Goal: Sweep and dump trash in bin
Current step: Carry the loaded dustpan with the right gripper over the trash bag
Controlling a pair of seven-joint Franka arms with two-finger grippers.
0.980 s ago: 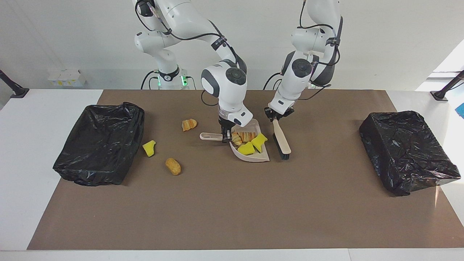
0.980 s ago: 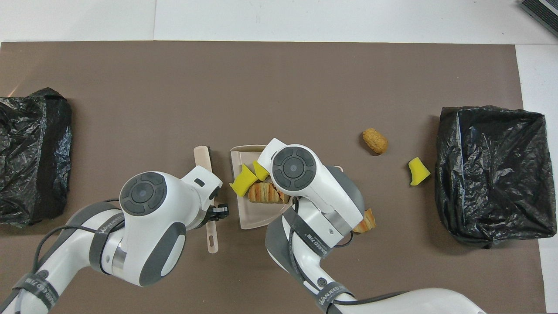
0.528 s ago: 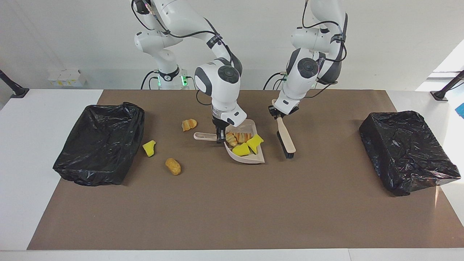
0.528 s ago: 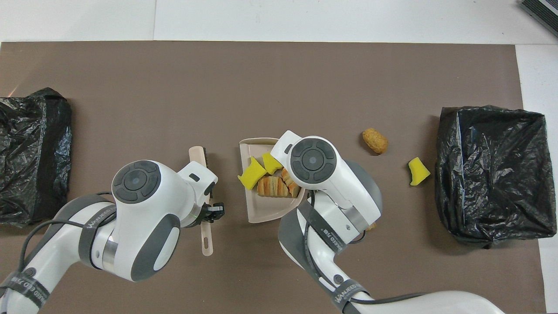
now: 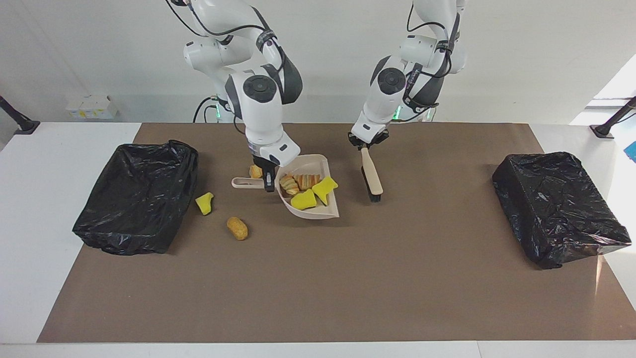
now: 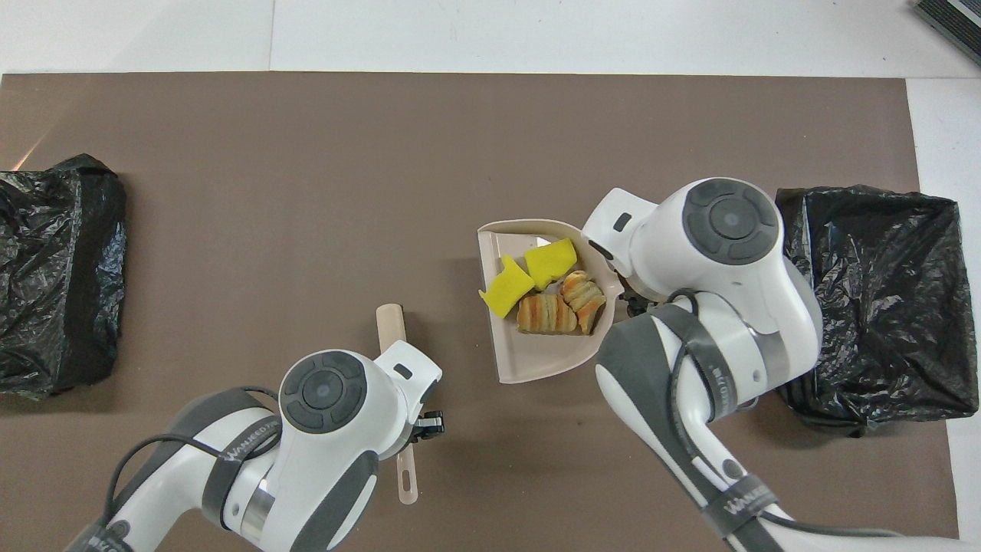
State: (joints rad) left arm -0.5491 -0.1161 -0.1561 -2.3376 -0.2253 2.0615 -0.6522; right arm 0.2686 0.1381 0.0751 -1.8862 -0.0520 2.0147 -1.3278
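- The right gripper (image 5: 269,185) is clenched on the handle of the dustpan (image 5: 318,213), holding it lifted over the middle of the brown mat (image 5: 318,288); its shadow falls on the mat below.
- Four pieces of the trash ride in the dustpan: two yellow sponge wedges (image 6: 550,259) and two orange-brown bread lumps (image 6: 546,314); the wedges lie toward the pan's open lip, the bread lumps toward its closed back wall.
- Three more pieces lie on the mat toward the right arm's end; a yellow wedge (image 5: 204,203) sits just beside the open black-lined bin (image 5: 136,199); an oval brown lump (image 5: 237,228) lies near it, farther from the robots; a small orange bread lump (image 5: 255,171) shows just by the right gripper, nearer to the robots than the other two.
- The left gripper (image 5: 366,144) is clenched on the handle end of the brush (image 5: 371,176); the brush slants down from it, bristle end lowest, beside the dustpan and apart from it; whether the bristles touch the mat I cannot tell.
- A second black-lined bin (image 5: 559,209) stands at the left arm's end of the table, well apart from both tools.
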